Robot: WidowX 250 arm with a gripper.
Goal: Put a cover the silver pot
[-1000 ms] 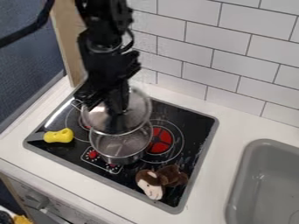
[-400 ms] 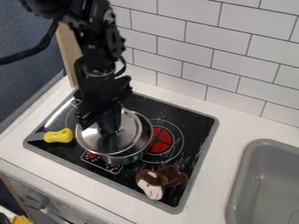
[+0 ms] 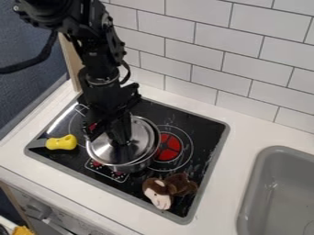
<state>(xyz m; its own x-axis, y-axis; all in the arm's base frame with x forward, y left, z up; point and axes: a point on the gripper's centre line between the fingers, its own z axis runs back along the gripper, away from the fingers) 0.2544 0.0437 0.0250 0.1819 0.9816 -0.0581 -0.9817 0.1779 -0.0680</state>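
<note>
While my one gripper (image 3: 122,141) pinches one metal lid (image 3: 141,134) atop one silver pot (image 3: 132,168), one stovetop (image 3: 207,126) also bears one plush monkey (image 3: 175,186), one yellow-handled utensil (image 3: 62,142); nearby, one grey sink (image 3: 270,188).

You've got black arm (image 3: 92,41) here, dark throughout, with dull grey glints on edges. Next to tool (image 3: 121,141), broad angular housing (image 3: 107,103) with stepped, jagged outline. Farther from tool, curved greyish band (image 3: 102,82) round narrower, rounded section; slim black cable (image 3: 127,72) bowed out beside it. Farther still, chunky blocky links with small pale specks, too small for you to tell if screws. Farthest from tool, bulky rounded joint (image 3: 43,11), thick smooth black cable (image 3: 38,63) near it.
</note>
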